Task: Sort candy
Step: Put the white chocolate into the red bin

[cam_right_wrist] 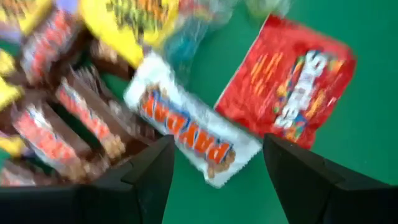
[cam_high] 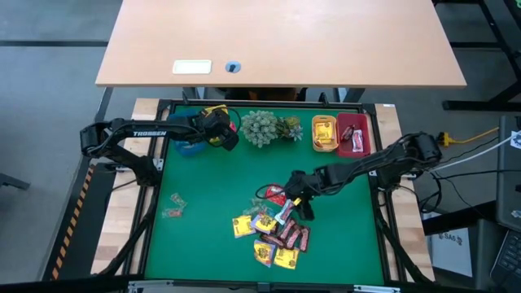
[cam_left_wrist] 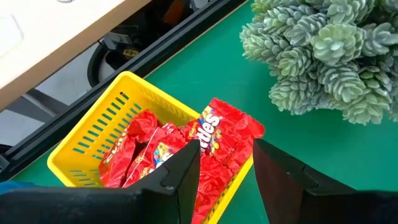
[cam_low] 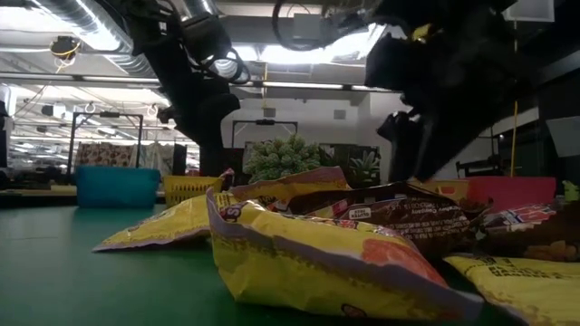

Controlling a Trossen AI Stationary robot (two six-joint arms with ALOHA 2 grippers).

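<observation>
The candy pile (cam_high: 273, 236) lies on the green mat near its front: yellow packets, dark brown-red bars, a white bar (cam_right_wrist: 186, 127) and a red packet (cam_right_wrist: 292, 81). My right gripper (cam_right_wrist: 217, 146) hovers open just above the white bar, at the pile's far edge (cam_high: 291, 203). At the far left, my left gripper (cam_left_wrist: 227, 146) stands open over a yellow bin (cam_left_wrist: 99, 124) full of red packets. One red packet (cam_left_wrist: 227, 134) lies across the bin's rim, between the fingers; I cannot tell whether they touch it.
A blue bin (cam_high: 189, 146) sits beside the left gripper. The grey-green plant cluster (cam_high: 264, 128) stands at the far middle, with an orange bin (cam_high: 324, 133) and a red bin (cam_high: 354, 134) to its right. Two pale wrappers (cam_high: 173, 205) lie on the mat's left.
</observation>
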